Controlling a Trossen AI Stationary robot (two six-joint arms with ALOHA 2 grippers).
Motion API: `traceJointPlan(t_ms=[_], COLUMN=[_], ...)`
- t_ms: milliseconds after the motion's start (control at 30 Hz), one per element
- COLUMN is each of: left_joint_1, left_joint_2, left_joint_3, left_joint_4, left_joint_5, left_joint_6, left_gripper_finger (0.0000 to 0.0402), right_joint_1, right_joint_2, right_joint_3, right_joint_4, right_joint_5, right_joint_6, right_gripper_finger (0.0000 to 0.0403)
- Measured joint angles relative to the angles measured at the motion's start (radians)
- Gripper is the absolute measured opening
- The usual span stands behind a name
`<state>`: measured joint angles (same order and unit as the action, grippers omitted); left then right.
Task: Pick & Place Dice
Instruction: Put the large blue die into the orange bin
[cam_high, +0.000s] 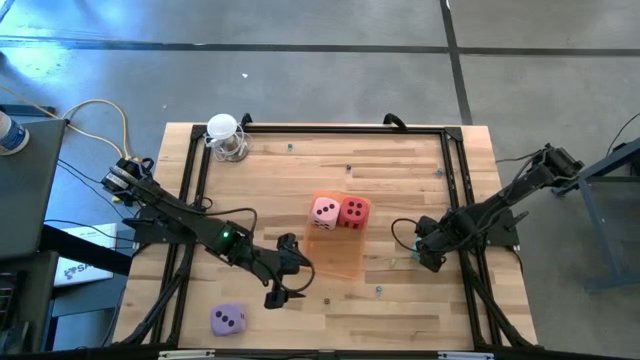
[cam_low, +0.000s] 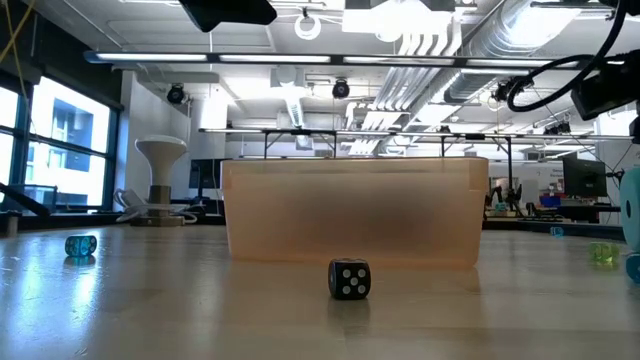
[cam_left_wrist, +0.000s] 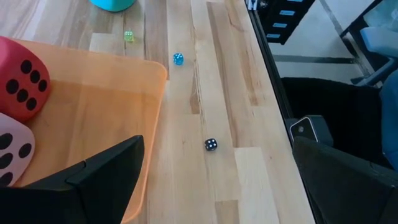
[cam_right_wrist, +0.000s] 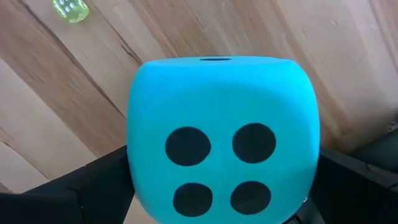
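The pink die (cam_high: 324, 212) and the red die (cam_high: 353, 212) sit side by side at the far end of the orange tray (cam_high: 336, 256). Both show in the left wrist view too, pink die (cam_left_wrist: 9, 152) and red die (cam_left_wrist: 22, 84). The lilac die (cam_high: 228, 319) rests on the wood near the table's near left corner. My left gripper (cam_high: 300, 270) hangs open at the tray's near left corner and touches nothing. My right gripper (cam_high: 425, 256) is right of the tray, open around the teal die (cam_right_wrist: 221, 137), which it hides in the high view. My right gripper comes at the teal die from above, pointing down. One finger (cam_right_wrist: 93, 186) is by one side face (cam_right_wrist: 138, 149) and the other finger (cam_right_wrist: 348, 183) by the opposite face. The four-pip face is turned up to the camera. The die rests on the wood.
Small dice lie on the wood: a black one (cam_left_wrist: 211, 144) near the table's near edge, a blue one (cam_left_wrist: 178, 58) and a yellow-green one (cam_right_wrist: 70, 9) by the teal die. A white lamp-like object (cam_high: 225, 135) stands at the far left corner. A black frame (cam_high: 450, 140) borders the table.
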<state>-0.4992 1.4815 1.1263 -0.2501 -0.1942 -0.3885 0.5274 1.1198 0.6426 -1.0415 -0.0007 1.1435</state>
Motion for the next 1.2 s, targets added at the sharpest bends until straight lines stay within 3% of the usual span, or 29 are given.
traceJointPlan(t_ms=[400, 667, 1200], left_joint_1=[0.0, 0.0, 0.0], left_joint_2=[0.0, 0.0, 0.0], left_joint_3=[0.0, 0.0, 0.0], left_joint_4=[0.0, -0.002, -0.004], left_joint_5=[-0.001, -0.001, 0.0], left_joint_6=[0.0, 0.0, 0.0], left_gripper_finger=[0.0399, 0.0399, 0.0399], right_joint_1=[0.003, 0.003, 0.003], right_joint_2=[0.0, 0.0, 0.0], right_joint_3=[-0.001, -0.001, -0.001], right_joint_4=[0.061, 0.157, 0.16], right_joint_5=[0.031, 0.136, 0.185], right_joint_6=[-0.011, -0.072, -0.068], right_gripper_finger=[0.0397, 0.0397, 0.0397])
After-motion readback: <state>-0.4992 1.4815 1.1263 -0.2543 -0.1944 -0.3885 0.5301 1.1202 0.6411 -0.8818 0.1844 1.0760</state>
